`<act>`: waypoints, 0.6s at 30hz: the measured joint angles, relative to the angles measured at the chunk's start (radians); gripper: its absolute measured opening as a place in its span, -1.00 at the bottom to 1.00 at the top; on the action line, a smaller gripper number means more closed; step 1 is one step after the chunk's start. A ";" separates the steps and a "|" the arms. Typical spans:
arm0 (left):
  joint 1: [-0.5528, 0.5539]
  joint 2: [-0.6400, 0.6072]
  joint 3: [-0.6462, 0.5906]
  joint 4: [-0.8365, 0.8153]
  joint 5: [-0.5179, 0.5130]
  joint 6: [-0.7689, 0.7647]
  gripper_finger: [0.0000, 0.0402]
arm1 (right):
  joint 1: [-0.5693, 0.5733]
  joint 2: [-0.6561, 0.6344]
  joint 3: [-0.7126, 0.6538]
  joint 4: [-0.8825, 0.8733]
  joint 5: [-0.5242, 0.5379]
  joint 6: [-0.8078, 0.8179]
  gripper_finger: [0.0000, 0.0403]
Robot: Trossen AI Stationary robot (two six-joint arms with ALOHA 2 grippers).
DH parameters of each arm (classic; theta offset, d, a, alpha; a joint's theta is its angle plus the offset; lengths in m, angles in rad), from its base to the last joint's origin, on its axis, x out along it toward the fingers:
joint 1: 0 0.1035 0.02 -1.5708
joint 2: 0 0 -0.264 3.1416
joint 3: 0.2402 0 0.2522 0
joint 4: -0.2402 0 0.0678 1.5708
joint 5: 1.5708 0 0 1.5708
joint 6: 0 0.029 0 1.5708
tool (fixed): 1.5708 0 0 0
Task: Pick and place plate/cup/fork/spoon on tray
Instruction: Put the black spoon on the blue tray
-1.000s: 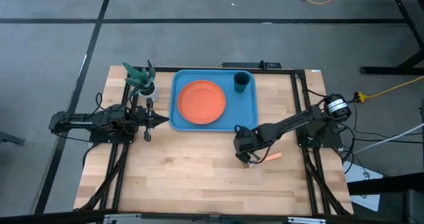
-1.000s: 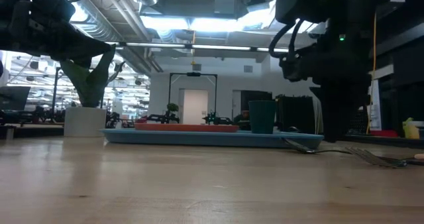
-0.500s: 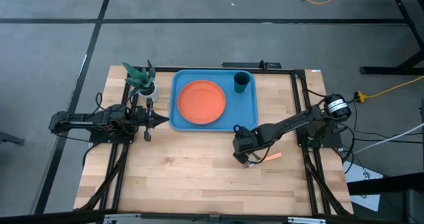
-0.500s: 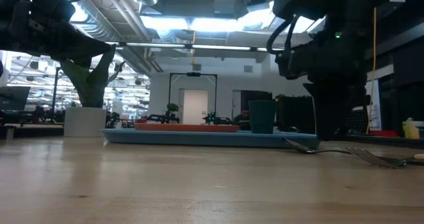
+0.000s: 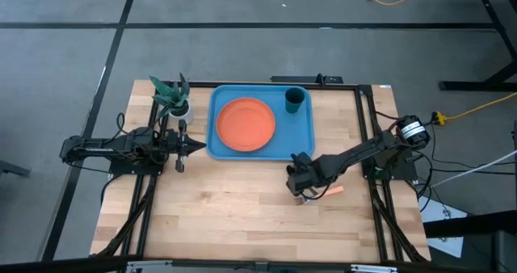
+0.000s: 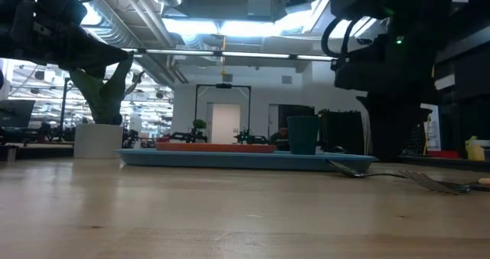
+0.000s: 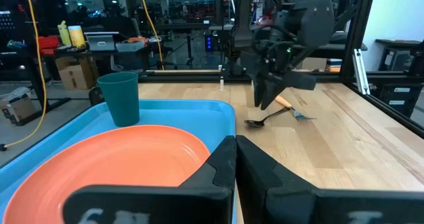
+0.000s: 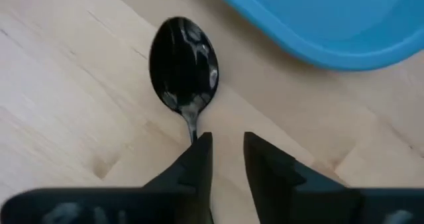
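Note:
The dark spoon (image 8: 184, 61) lies flat on the wood just off the near right corner of the light-blue tray (image 5: 291, 137). The orange-handled fork (image 5: 329, 191) lies to its right. The orange plate (image 5: 244, 124) and the teal cup (image 5: 295, 100) stand on the tray. My right gripper (image 8: 227, 151) points down over the spoon's handle, its fingers a narrow gap apart. It also shows in the high view (image 5: 302, 194). My left gripper (image 5: 198, 146) is shut and empty at the tray's left edge. My right gripper has one fingertip (image 8: 202, 148) at the spoon's handle (image 8: 192, 126), just behind the bowl, coming from above. The handle runs out of sight under that fingertip, so I cannot tell whether the gripper touches it. The spoon lies flat on the table.
A small white pot with a green plant (image 5: 174, 97) stands at the far left, beside the tray. The tray's near rim (image 8: 344, 55) is close to the spoon's bowl. Bare wood lies toward the table's near edge (image 5: 242, 216).
My right gripper has shifted a little over the spoon, first toward the table's left edge, then back toward the right. The spoon and fork have stayed where they were.

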 joint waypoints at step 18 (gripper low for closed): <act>0.000 0.000 0.000 0.000 0.000 0.000 -1.00 | 0.013 0.005 -0.042 0.093 -0.115 -0.161 -0.44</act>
